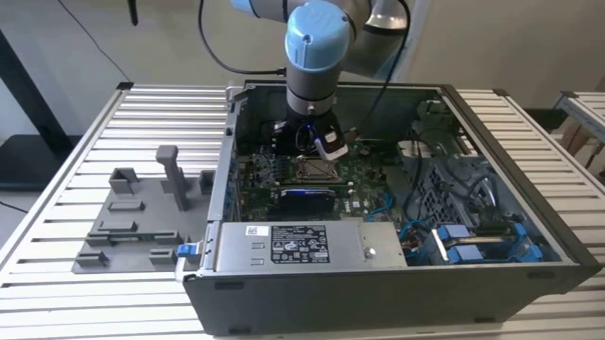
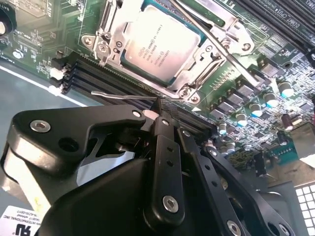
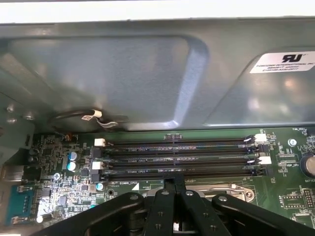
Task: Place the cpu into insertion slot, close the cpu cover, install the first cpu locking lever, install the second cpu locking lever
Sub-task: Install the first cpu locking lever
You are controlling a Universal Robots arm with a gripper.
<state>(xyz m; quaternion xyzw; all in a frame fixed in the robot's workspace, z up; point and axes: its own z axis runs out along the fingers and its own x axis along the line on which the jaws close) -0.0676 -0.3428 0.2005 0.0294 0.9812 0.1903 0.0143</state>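
Closest to my second wrist view is the gripper (image 2: 159, 105), black linkages with the fingers drawn together. Their tips meet at the end of a thin lever (image 2: 123, 94), a bare wire that runs along the edge of the socket above the slots (image 2: 98, 73). I cannot tell whether the tips pinch the wire or only touch it.

Just beyond the tips lies the cpu (image 2: 160, 46), seated flat in its socket with the silver top facing up. The cover (image 2: 197, 71) is down around it, framing the chip through its cut-out middle. The other lever (image 2: 221, 49) lies slantwise along the far side of the cover. The green board (image 2: 29, 34) spreads around the socket, with small capacitors near it.

In the first wrist view the gripper (image 3: 173, 183) points past four dark memory slots toward the grey side wall of the case, which carries a white label.

In the exterior view the arm (image 1: 317, 49), grey with blue caps, reaches straight down into the open case (image 1: 378, 283), with the gripper low over the socket in the middle of the board. The case lies on a white slatted table (image 1: 142, 113). A grey fixture (image 1: 132, 227) with upright posts sits on the table at the exterior view's left, beside the case. A pale wall (image 1: 492, 42) stands behind.
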